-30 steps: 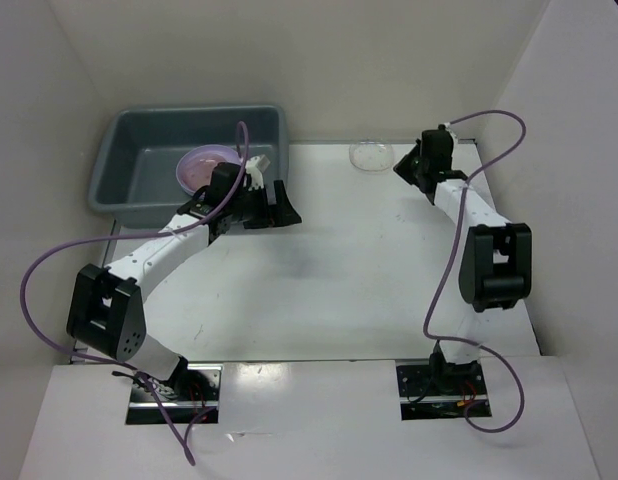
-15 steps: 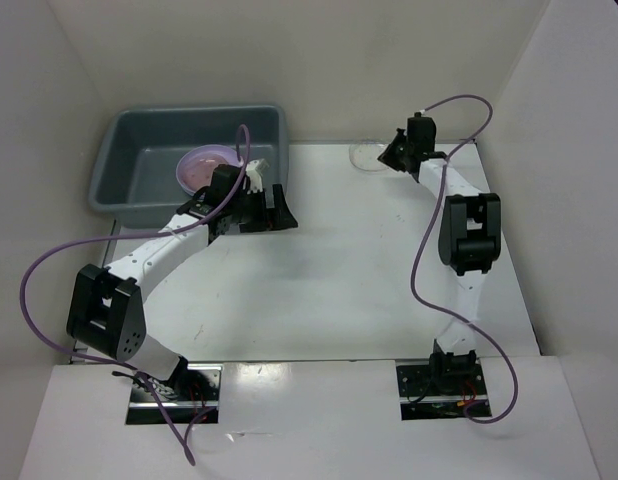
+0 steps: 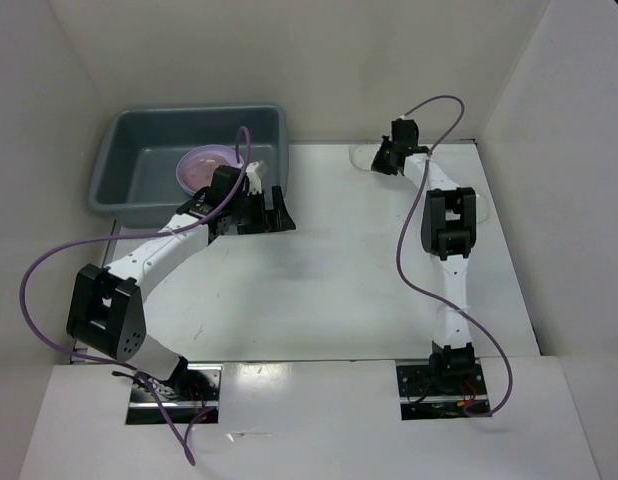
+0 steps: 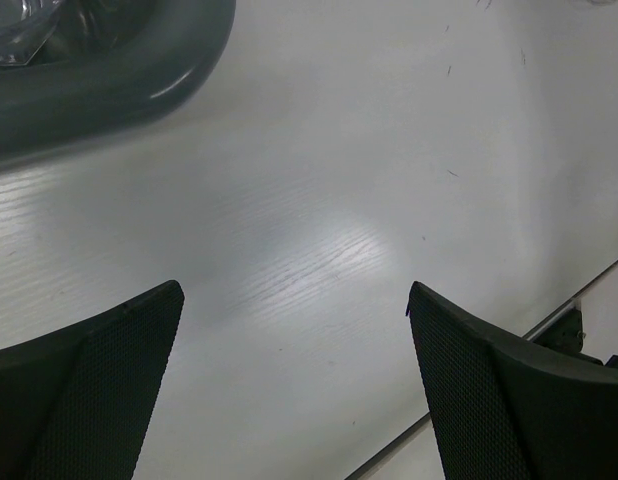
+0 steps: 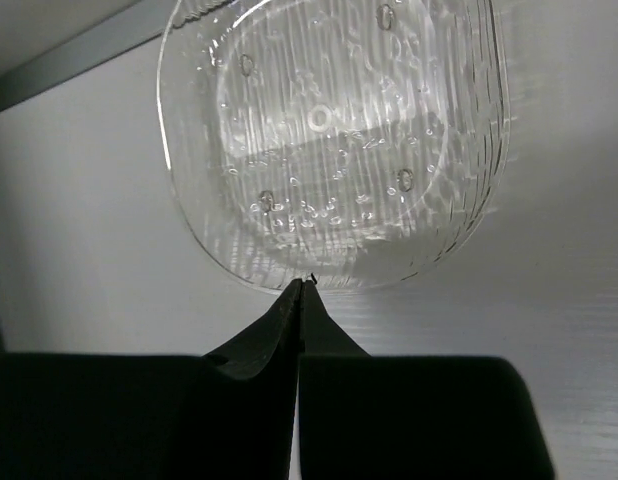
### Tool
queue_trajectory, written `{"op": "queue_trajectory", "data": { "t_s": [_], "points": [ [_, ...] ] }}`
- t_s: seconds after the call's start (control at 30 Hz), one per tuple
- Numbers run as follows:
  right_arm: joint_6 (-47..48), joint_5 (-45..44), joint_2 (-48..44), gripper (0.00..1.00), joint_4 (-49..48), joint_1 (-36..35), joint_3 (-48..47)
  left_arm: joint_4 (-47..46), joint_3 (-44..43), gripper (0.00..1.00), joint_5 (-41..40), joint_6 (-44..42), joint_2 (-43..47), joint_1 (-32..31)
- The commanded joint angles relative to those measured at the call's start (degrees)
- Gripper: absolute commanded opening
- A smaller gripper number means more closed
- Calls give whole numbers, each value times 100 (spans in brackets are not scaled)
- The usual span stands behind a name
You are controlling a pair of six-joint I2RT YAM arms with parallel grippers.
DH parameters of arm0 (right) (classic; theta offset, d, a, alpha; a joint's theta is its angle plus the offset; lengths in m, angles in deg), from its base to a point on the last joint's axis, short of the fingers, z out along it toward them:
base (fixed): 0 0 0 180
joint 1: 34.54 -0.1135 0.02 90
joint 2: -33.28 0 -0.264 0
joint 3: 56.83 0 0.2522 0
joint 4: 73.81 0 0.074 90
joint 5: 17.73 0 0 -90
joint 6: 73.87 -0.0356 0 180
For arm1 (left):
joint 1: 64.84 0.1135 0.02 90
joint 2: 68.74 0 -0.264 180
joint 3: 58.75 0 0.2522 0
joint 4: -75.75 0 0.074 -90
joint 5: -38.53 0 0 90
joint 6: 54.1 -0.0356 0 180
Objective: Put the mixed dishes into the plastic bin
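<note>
The dark gray plastic bin (image 3: 117, 130) stands at the back left with a pink plate (image 3: 201, 168) inside; its rim shows in the left wrist view (image 4: 109, 70), with a clear dish (image 4: 19, 25) inside. My left gripper (image 3: 279, 207) is open and empty over the white table just right of the bin's near right corner (image 4: 294, 292). A clear shallow bowl (image 3: 362, 153) lies at the table's back edge. My right gripper (image 3: 382, 157) is shut, its tips (image 5: 302, 285) meeting at the bowl's near rim (image 5: 329, 140). I cannot tell if the rim is pinched.
White walls enclose the table on the left, back and right. The table's back edge (image 5: 69, 60) runs just behind the clear bowl. Purple cables loop off both arms.
My right arm has stretched out and swung left toward the back edge, bringing its gripper up to the clear bowl. My left gripper has stayed almost still, near the bin.
</note>
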Motion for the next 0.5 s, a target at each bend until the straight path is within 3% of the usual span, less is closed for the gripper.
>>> {"op": "queue_trajectory", "data": {
  "t_s": [0.0,0.47],
  "points": [
    [271,-147,180,0,344,-76,-455,-21,-216,100,-43,-162,136,-2],
    [438,46,242,0,582,-392,-376,-73,-216,100,-96,-162,135,-2]
  ]
}}
